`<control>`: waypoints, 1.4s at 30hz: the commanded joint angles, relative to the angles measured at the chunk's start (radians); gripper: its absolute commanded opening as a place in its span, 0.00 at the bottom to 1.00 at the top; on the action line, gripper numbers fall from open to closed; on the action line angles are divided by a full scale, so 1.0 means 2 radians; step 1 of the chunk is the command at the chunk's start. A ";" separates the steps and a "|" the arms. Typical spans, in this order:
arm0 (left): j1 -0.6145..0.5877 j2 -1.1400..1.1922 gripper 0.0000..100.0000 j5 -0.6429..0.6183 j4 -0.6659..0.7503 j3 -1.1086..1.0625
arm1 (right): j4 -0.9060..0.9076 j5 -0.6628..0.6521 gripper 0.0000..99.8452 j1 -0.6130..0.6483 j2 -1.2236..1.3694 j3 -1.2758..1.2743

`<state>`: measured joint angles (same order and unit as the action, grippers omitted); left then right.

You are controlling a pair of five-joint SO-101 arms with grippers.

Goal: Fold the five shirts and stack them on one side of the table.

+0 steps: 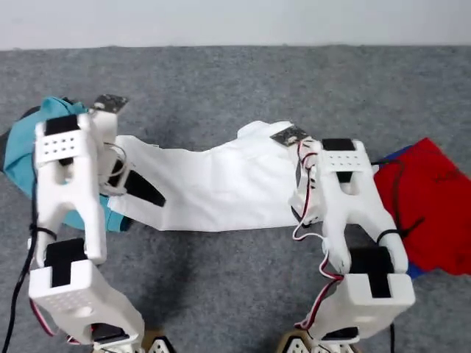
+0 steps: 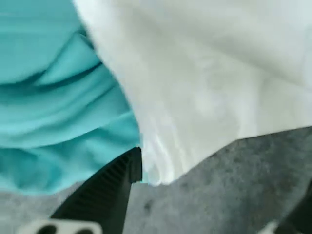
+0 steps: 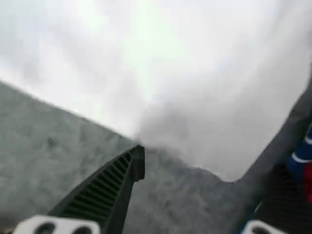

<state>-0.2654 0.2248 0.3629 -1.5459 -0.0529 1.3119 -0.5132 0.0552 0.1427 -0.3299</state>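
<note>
White shirt stretches left to right across the high view's centre; left hand and right hand sit at opposite ends, both seemingly released, jaws spread.

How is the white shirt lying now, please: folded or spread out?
Spread out: the white shirt lies as one long, wide sheet across the table, not a compact fold.
</note>
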 commanded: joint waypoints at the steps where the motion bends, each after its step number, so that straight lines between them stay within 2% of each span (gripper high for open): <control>1: 0.013 -0.002 0.48 0.003 0.030 -0.020 | -0.036 0.005 0.39 -0.023 0.010 -0.006; 10: 0.012 -0.002 0.48 0.003 0.039 -0.035 | -0.056 0.005 0.38 -0.012 0.073 -0.002; 16: 0.013 -0.002 0.48 -0.023 0.016 -0.036 | -0.055 0.005 0.18 -0.003 0.087 0.007; 22: 0.013 -0.004 0.48 -0.022 0.014 -0.035 | -0.051 0.005 0.00 -0.003 0.089 0.009; 27: 0.013 -0.007 0.48 -0.022 0.012 -0.036 | -0.033 0.005 0.01 -0.004 0.086 0.009; 38: 0.014 -0.008 0.48 0.003 -0.084 -0.032 | 0.063 0.002 0.01 -0.015 0.085 0.046; 42: 0.013 -0.024 0.48 0.004 -0.077 -0.033 | 0.075 0.002 0.01 -0.012 0.085 0.052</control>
<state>-0.2501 0.2248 0.3613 -1.6993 -0.1281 1.4300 -0.5086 0.0292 0.3268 -0.2486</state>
